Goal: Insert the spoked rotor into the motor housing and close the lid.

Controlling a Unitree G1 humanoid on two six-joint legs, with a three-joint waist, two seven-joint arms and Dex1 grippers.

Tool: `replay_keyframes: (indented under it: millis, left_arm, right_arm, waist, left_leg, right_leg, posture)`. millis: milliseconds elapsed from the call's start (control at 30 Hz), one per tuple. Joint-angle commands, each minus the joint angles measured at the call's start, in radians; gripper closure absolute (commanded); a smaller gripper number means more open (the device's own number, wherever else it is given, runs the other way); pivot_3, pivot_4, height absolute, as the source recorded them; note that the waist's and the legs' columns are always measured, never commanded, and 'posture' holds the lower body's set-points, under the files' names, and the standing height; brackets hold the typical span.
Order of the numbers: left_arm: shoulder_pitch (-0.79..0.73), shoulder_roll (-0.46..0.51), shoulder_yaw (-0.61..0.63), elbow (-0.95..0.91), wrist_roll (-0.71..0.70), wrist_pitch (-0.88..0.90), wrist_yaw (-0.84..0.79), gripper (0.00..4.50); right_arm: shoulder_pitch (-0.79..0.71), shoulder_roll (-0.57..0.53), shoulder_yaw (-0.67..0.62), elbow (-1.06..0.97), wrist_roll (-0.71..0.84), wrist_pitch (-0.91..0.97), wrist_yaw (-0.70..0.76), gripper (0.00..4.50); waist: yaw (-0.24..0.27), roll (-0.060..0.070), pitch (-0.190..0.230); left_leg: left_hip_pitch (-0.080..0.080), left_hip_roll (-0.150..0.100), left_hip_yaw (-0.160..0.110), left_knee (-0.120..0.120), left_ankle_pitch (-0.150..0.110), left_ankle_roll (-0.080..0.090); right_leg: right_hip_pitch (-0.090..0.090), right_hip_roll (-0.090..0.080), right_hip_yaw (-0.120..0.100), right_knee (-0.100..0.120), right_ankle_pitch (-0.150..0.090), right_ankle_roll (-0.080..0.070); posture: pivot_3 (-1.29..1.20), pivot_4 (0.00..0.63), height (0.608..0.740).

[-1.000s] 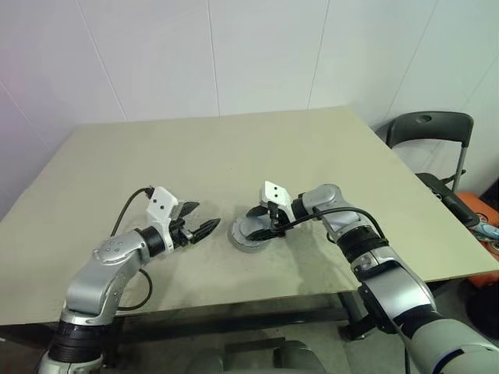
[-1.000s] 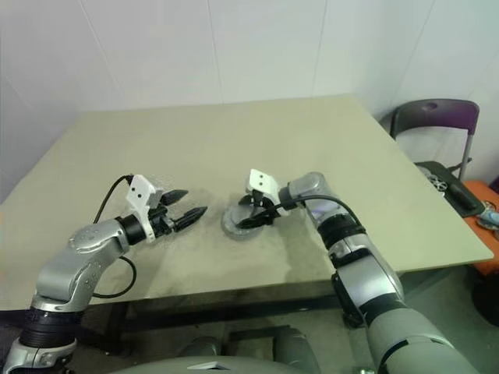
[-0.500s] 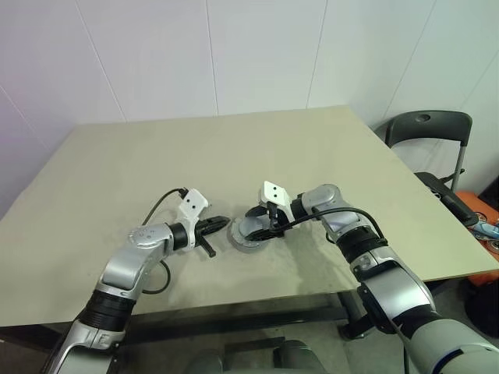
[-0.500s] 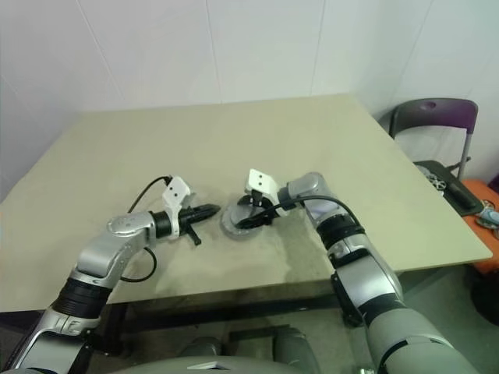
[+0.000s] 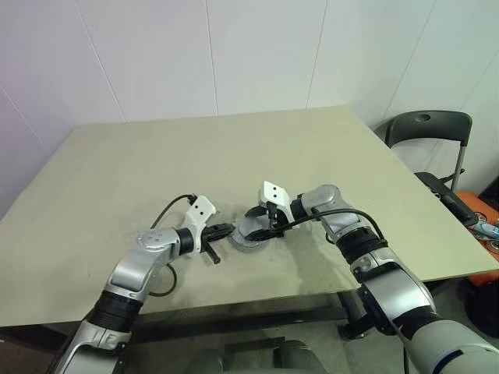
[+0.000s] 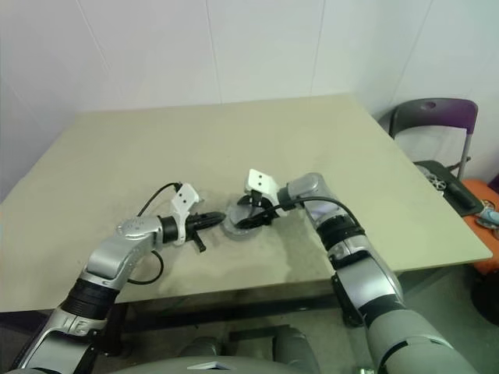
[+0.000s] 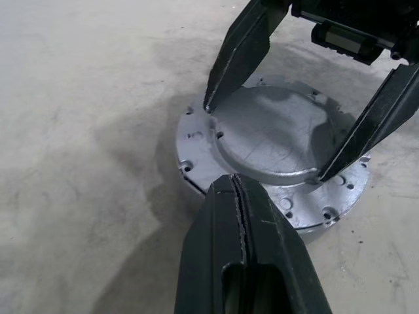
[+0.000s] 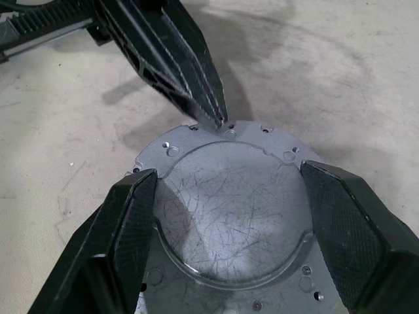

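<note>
Two black-fingered grippers meet over a wide beige table [image 5: 140,156]. Near its front edge lies the lid [image 7: 278,134], a flat round grey metal disc. The right gripper [image 8: 229,216] straddles its raised centre, fingers wide; the left gripper [image 7: 237,196], fingers pressed together, touches its flange.

- My head pair looks forward and down over the table [image 5: 327,148] from its near edge, far edge and wall in frame, both arms in view; the two eyes share almost the whole scene.
- My left wrist camera sits very close, low over the tabletop, looking along the left gripper [image 7: 237,190] at the lid [image 7: 275,134].
- My right wrist camera, equally near, looks down between the right gripper [image 8: 229,216] fingers onto that lid; each wrist view catches the other gripper.
</note>
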Motion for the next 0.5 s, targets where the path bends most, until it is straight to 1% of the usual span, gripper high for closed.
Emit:
replay_keyframes:
  millis: [33,500]
  left_arm:
    - [-0.026,0.0,-0.005,-0.001,0.015,-0.018,-0.008,4.5]
    - [-0.04,0.003,-0.035,0.034,0.048,0.003,-0.039,4.5]
  right_arm:
    - [0.039,0.015,0.051,0.016,-0.039,0.043,-0.003,1.33]
    - [0.049,0.004,0.054,-0.023,-0.029,0.084,0.022,1.33]
  waist:
    - [-0.001,0.0,0.0]
    - [0.001,0.0,-0.001]
  left_leg:
    - [0.0,0.0,0.0,0.0,0.0,0.0]
    - [0.001,0.0,0.0,-0.004,0.0,0.0]
  right_leg:
    - [0.0,0.0,0.0,0.0,0.0,0.0]
    - [0.0,0.0,0.0,-0.001,0.0,0.0]
  posture:
    - [0.0,0.0,0.74]
    - [0.0,0.0,0.74]
